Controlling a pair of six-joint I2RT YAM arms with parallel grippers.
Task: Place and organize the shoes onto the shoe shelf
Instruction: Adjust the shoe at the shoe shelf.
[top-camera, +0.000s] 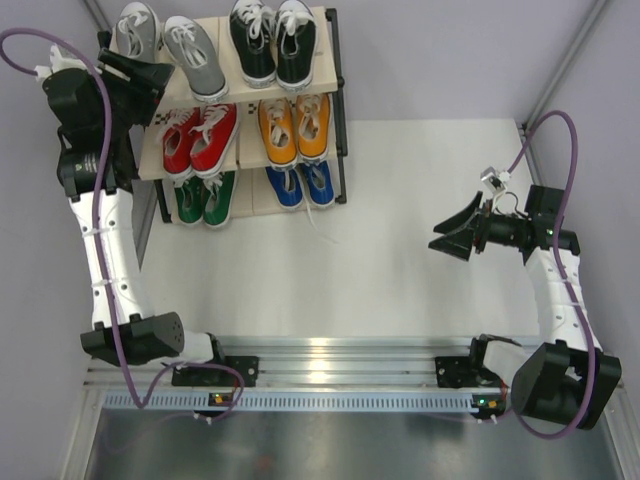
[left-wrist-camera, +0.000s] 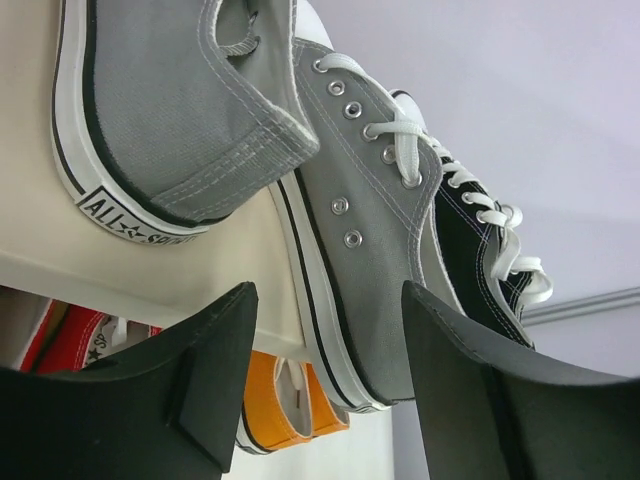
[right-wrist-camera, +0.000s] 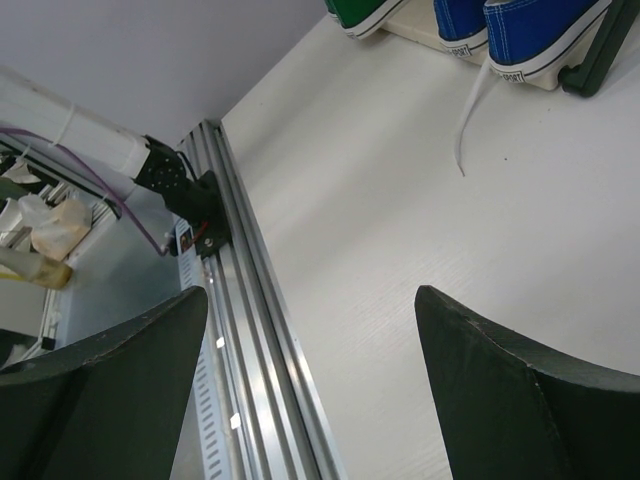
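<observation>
Top external view: the shoe shelf (top-camera: 223, 50) stands at the far left corner of the white table (top-camera: 400, 180), and all six pairs are on it. The grey pair (top-camera: 190, 55) sits at the left end of the top board and the black pair (top-camera: 255, 45) at its right end. On the middle board the red pair (top-camera: 212, 135) is on the left and the orange pair (top-camera: 278, 130) on the right. The bottom board carries the green pair (top-camera: 218, 198) on the left and the blue pair (top-camera: 318, 182) on the right. One grey shoe lies askew, its heel reaching past the board's near edge above the red pair.

The left gripper (top-camera: 160, 78) is at the left edge of the top board, just beside the grey heels. In the left wrist view its claw is spread and has nothing in it, and the grey shoes lie beyond the fingers. A loose white lace (right-wrist-camera: 470, 120) trails from a blue shoe onto the table.

The right gripper (top-camera: 436, 237) hangs over bare table near the right edge, well apart from the shelf, its claw wide and empty. The aluminium rail (top-camera: 340, 352) runs along the near edge.
</observation>
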